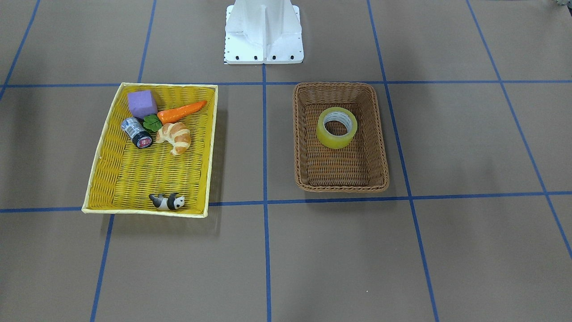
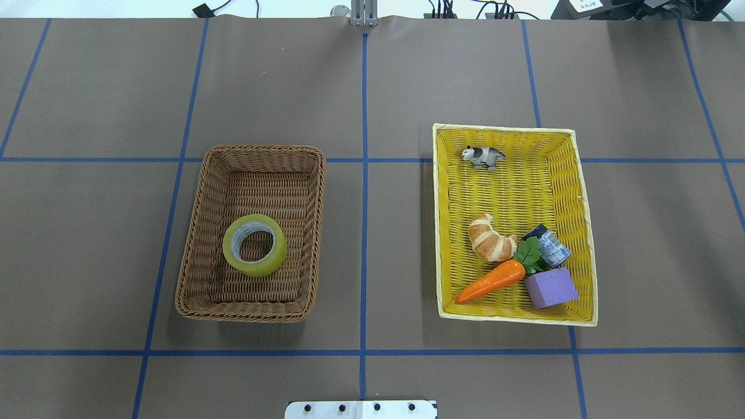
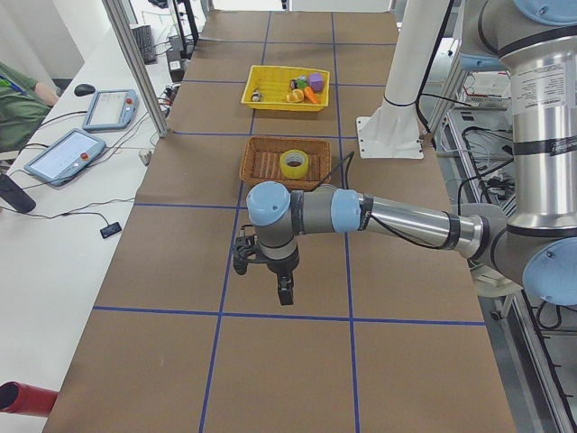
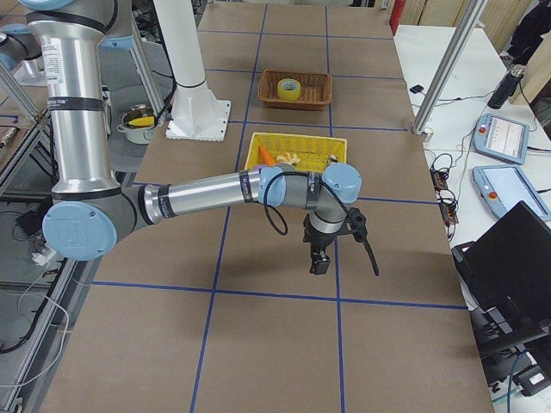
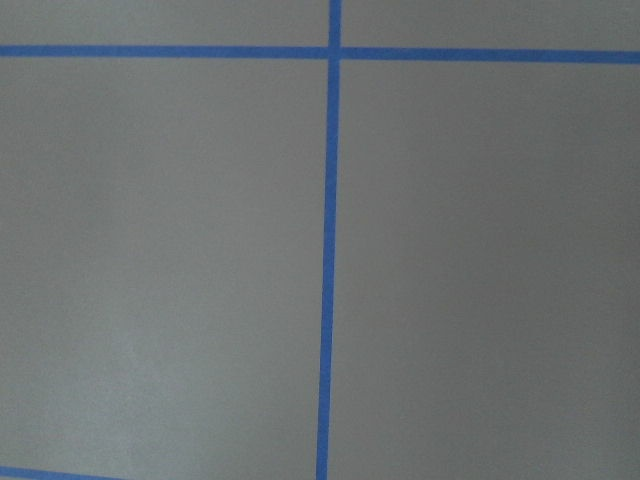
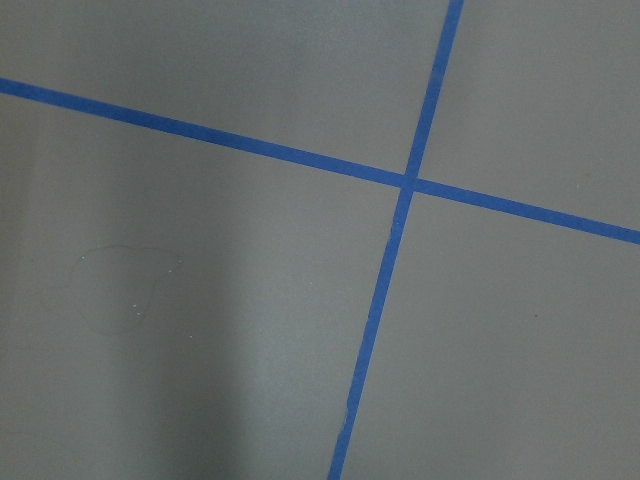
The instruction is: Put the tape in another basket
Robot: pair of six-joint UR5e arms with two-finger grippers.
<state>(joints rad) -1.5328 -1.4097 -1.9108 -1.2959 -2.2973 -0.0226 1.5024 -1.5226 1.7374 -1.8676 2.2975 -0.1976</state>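
Note:
The tape [image 1: 337, 127] is a yellowish roll lying flat inside the brown wicker basket [image 1: 342, 187], toward the robot's end. It also shows in the overhead view [image 2: 255, 245] in that basket [image 2: 244, 311]. The left gripper [image 3: 283, 293] shows only in the exterior left view, hanging well above bare table well away from the basket [image 3: 257, 162]. The right gripper [image 4: 318, 265] shows only in the exterior right view, well above bare table beyond the yellow tray. I cannot tell whether either is open or shut. The wrist views show only brown table and blue lines.
A shallow yellow woven tray [image 2: 512, 186] holds a croissant [image 2: 490, 238], a carrot [image 2: 489, 281], a purple block [image 2: 550, 287], a dark can [image 2: 550, 245] and a panda figure [image 2: 483, 156]. The robot's white base [image 1: 263, 31] stands between the two containers. Tablets lie on side desks.

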